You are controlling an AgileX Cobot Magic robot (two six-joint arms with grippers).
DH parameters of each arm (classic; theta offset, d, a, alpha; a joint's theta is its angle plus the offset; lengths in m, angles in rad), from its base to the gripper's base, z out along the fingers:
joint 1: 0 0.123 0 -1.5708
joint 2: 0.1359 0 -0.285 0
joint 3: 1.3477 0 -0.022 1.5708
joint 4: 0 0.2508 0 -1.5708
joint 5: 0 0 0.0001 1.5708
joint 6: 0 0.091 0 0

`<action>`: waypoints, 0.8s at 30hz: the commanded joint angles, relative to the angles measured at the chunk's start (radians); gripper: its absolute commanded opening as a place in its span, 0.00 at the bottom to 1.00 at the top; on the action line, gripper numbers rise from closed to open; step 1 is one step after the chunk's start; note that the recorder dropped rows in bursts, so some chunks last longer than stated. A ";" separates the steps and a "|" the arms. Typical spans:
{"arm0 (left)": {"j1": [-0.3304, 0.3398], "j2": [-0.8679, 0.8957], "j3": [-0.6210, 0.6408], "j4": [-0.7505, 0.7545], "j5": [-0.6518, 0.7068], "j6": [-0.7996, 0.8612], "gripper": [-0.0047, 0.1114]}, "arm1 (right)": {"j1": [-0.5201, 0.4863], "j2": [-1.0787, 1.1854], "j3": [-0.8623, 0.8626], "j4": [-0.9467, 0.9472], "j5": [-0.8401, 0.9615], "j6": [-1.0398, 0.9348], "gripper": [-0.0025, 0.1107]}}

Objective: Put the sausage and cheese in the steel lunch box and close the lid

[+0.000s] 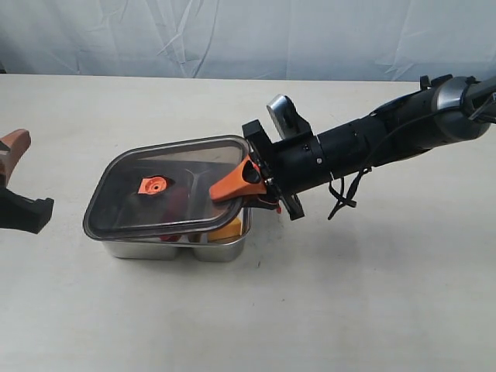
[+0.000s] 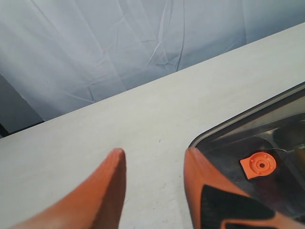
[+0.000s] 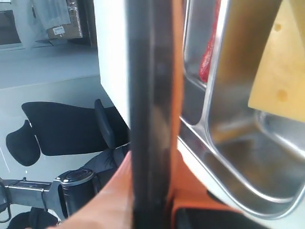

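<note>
**A:** Where is the lid [image 1: 167, 198]?

**B:** Over the steel lunch box [image 1: 174, 249], but tilted and skewed, not seated. The near right corner of the box is uncovered. The orange valve [image 1: 153, 185] faces up.

**A:** What holds it?

**B:** The right gripper [image 1: 249, 183]. Its orange fingers [image 1: 235, 184] pinch the lid's right edge. In the right wrist view that dark edge runs straight between the two pads.

**A:** Does the lid touch the box anywhere?

**B:** Its far side may rest on the rim, though I cannot tell from this angle.

**A:** And the food?

**B:** Both pieces are in the box. The cheese [image 1: 227, 230] sits in the compartment nearer the right gripper, showing yellow at the open corner. The sausage [image 3: 209, 52] lies in the other compartment, beyond the divider, and shows as a red shape through the smoky lid.

**A:** The left gripper [image 1: 23, 178]?

**B:** It is at the left side of the table [image 1: 325, 310], apart from the box. Its jaws are spread with nothing between them. Its wrist view shows the lid's corner just beside one finger.
</note>
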 commanded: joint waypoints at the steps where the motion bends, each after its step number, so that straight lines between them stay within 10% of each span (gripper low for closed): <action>1: -0.001 -0.006 0.002 0.012 0.005 -0.004 0.37 | -0.002 0.003 0.002 -0.099 -0.035 0.004 0.01; 11: -0.001 -0.006 0.002 0.012 0.005 -0.004 0.37 | -0.002 0.003 0.002 -0.110 -0.038 -0.015 0.03; 18: -0.001 -0.006 0.002 0.012 0.007 -0.004 0.37 | -0.002 0.003 0.002 -0.131 -0.036 -0.011 0.57; 24: -0.001 -0.006 0.002 0.012 0.009 -0.002 0.37 | -0.004 0.003 0.002 -0.203 0.009 0.062 0.59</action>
